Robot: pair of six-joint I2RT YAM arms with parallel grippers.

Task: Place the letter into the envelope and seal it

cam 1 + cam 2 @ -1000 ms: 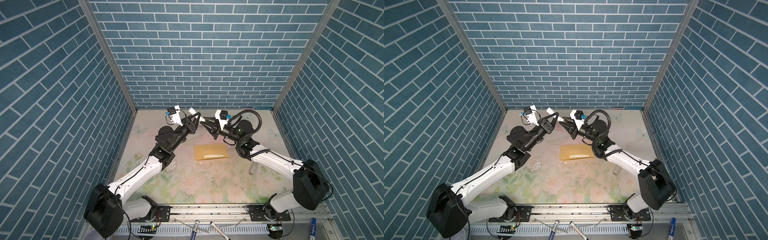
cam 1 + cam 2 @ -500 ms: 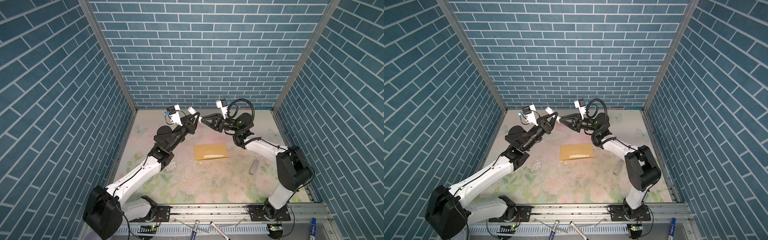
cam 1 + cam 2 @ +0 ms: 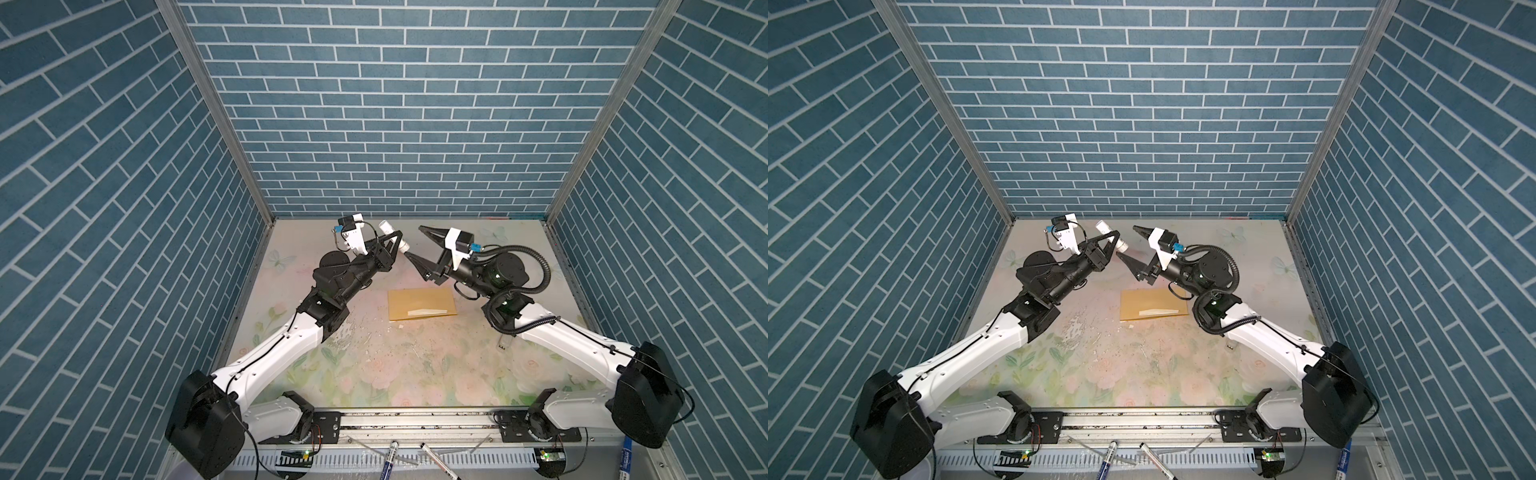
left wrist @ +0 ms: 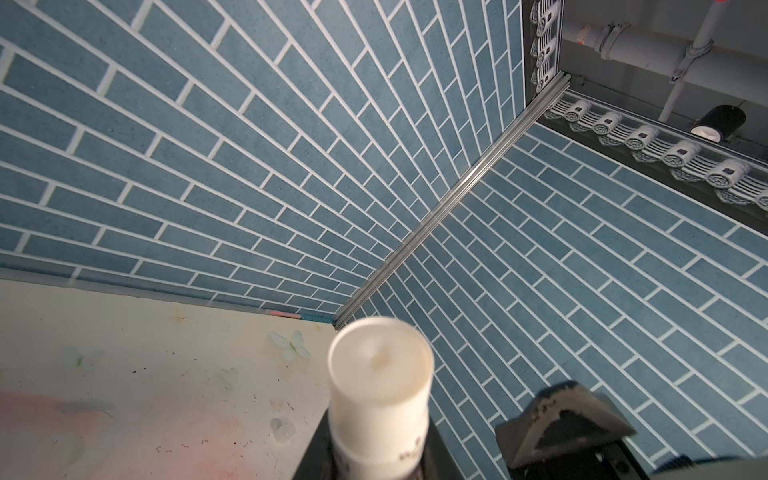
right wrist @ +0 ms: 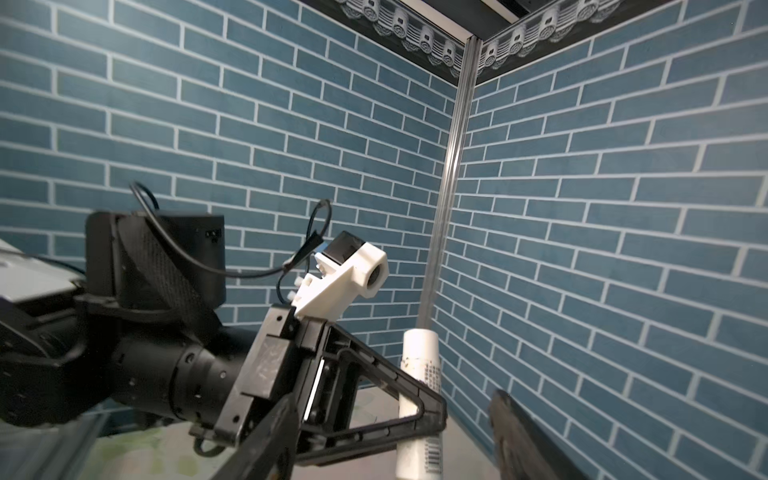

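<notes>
**Table**: pale floral top, scuffed and crumb-strewn near its centre.

**Envelope**: a long golden-tan kraft rectangle. It lies flat just past the table's centre toward 12 o'clock, with its long edges running 9 to 3 o'clock. The face is plain and the corners crisp. It lies apart from both grippers.

**Right gripper**: raised at 12 o'clock of the envelope. Its black pointed jaws are spread wide and hold nothing.

**Left gripper**: raised at 11 o'clock of the envelope, tip to tip with the right gripper. Its jaws are narrow, clamped across the white tube.

**White tube**: a cylinder with a flat end and small print on its side, sticking out on both sides of the jaws.

**Pale cream wedge**: sits on the envelope's 6 o'clock half, tapering toward 3 o'clock. Whether it is the letter cannot be told.
</notes>
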